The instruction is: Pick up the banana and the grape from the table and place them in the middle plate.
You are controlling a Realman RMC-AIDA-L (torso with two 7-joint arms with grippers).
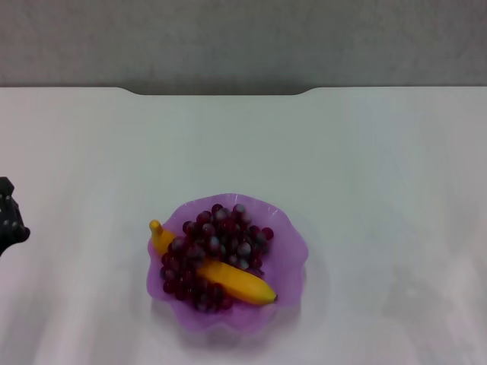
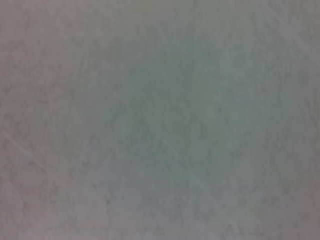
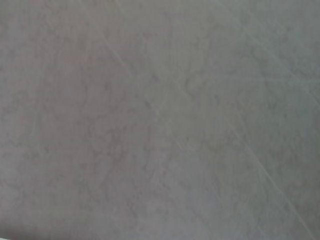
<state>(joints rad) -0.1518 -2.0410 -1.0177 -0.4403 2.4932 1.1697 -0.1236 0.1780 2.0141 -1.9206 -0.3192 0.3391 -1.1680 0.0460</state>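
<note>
The purple plate (image 1: 289,228) with a wavy rim sits on the white table (image 1: 342,152) at the front centre. The grape bunch (image 1: 221,243) lies inside it. The banana (image 1: 232,281) lies in the plate too, running from the left rim to the front right, partly under the grapes. A dark part of my left arm (image 1: 9,220) shows at the left edge of the head view, well away from the plate. The right gripper is out of view. Both wrist views show almost only the grey wall.
The table's far edge has a dark notch (image 1: 217,90) in the middle, with a grey wall behind it.
</note>
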